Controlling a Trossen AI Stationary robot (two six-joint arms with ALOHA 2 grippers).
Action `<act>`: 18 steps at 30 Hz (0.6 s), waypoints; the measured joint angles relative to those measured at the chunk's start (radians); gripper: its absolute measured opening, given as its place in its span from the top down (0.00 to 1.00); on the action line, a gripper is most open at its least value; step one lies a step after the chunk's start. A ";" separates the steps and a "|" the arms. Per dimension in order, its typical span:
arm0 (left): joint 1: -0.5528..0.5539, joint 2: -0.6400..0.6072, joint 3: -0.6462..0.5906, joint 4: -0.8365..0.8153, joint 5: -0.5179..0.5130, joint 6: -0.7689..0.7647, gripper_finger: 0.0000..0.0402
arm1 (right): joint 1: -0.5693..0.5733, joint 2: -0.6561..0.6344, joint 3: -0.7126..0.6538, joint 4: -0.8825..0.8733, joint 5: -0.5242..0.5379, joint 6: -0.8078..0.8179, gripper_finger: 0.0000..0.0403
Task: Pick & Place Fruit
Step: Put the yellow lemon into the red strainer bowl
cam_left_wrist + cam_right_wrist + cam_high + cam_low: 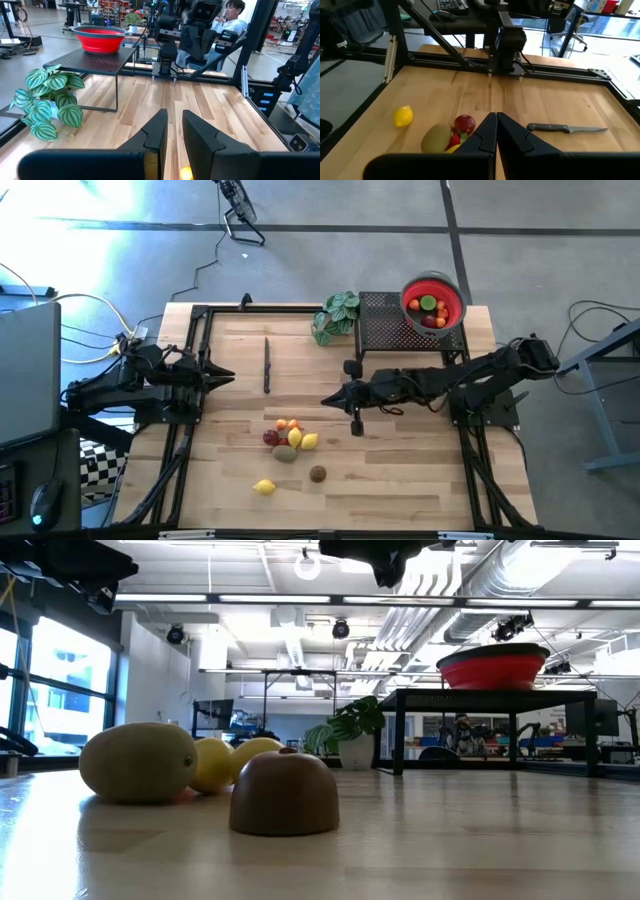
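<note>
Fruit (pixel 289 438) lies bunched on your worktop (pixel 400 480), so your clenched, empty right tool (pixel 328 400) may scatter it.

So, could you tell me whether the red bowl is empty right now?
No, the high view shows the red bowl on the black stand with several small fruits inside it.

Right pincer (pixel 327 399) closed mid-table; left pincer (pixel 228 377) nearly closed.
</note>
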 joint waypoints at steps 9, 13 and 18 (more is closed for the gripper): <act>0.000 0.000 0.000 0.000 -0.011 0.011 0.87 | -0.002 0.000 0.000 0.000 0.007 -0.006 0.99; 0.000 0.000 0.000 0.000 -0.013 0.011 0.87 | -0.001 0.000 0.000 0.001 0.006 -0.008 0.99; 0.000 0.000 0.000 0.000 -0.013 0.004 0.87 | -0.002 0.000 0.000 0.015 0.005 -0.008 0.99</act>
